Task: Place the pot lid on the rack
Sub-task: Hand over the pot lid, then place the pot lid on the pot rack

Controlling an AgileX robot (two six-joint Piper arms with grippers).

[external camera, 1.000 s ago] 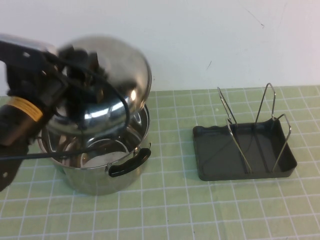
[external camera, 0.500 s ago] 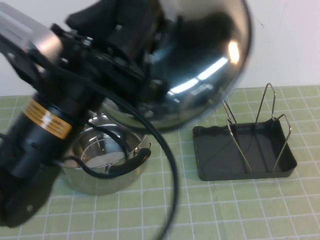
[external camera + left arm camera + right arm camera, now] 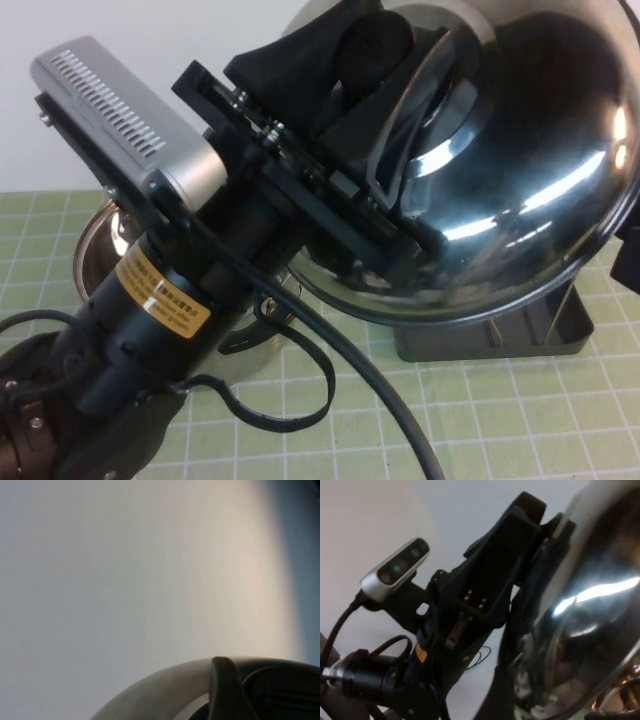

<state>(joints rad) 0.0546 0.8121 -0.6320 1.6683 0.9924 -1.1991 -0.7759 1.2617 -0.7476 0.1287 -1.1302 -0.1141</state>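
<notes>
My left gripper (image 3: 378,70) is shut on the black knob (image 3: 372,45) of the pot lid (image 3: 520,170). It holds the shiny domed lid tilted on edge, high above the table and close to the high camera. The lid hides most of the rack (image 3: 490,342), of which only the dark grey tray's front edge shows below the lid. The left wrist view shows the lid's top and the knob (image 3: 285,692). The right wrist view shows the lid (image 3: 590,605) and the left arm (image 3: 490,590). My right gripper (image 3: 630,250) shows only as a dark shape at the right edge, beside the lid.
The open steel pot (image 3: 100,235) with a black handle (image 3: 240,345) stands on the green grid mat (image 3: 480,420) at the left, mostly behind my left arm. The arm's black cable (image 3: 380,390) loops over the mat in front. A white wall is behind.
My left gripper has lifted the lid off the pot and carried it up and to the right, over the rack. The lid has turned more onto its edge.
</notes>
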